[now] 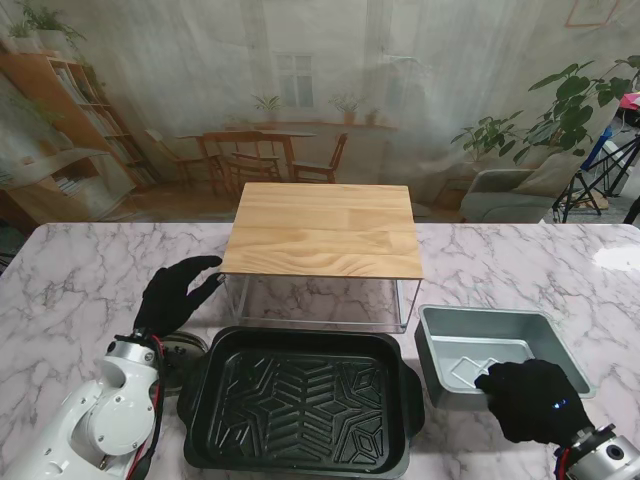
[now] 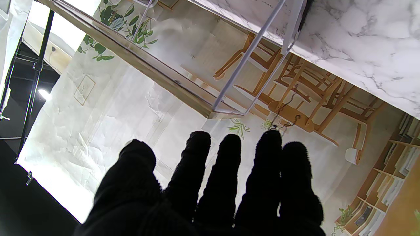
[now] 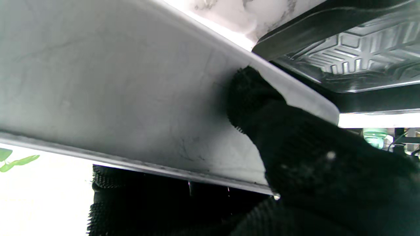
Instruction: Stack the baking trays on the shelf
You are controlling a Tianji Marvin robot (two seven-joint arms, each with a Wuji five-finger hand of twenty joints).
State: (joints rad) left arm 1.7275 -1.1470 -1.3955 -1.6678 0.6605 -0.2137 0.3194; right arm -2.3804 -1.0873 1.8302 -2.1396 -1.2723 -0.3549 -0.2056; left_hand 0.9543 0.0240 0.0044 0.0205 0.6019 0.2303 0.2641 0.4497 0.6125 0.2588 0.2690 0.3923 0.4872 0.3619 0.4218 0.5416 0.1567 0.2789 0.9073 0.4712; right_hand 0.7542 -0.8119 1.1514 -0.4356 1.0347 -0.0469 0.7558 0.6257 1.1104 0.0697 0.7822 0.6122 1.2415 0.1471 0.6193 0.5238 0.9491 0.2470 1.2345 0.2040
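Fingers of my right hand (image 1: 533,400), gloved in black, grip the near rim of the small grey rectangular metal baking tray (image 1: 500,352), which is held up above the white marble-patterned table (image 1: 70,290) at my right. In the right wrist view the thumb (image 3: 252,95) presses on the tray's pale inner wall (image 3: 115,91) while the other fingers (image 3: 108,183) curl under its outer edge, so the hand pinches the wall between them. Just left of that tray, its rim close beside it, lies the large black rectangular baking tray with a raised geometric pattern (image 1: 300,405), flat on the table and nearest to me at the centre. My left hand (image 1: 175,295) hovers at the far left corner of the black tray, holding nothing, its black-gloved fingers stretched straight and slightly apart, pointing toward the shelf. It does not touch the table. Farther from me than both trays stands the shelf with a light wooden top on thin white metal legs (image 1: 325,228). Its top is bare, and only the black tray lies on the table in front of it. In the left wrist view the fingers (image 2: 226,170) reach toward the shelf's wire leg (image 2: 242,62) and wooden edge.
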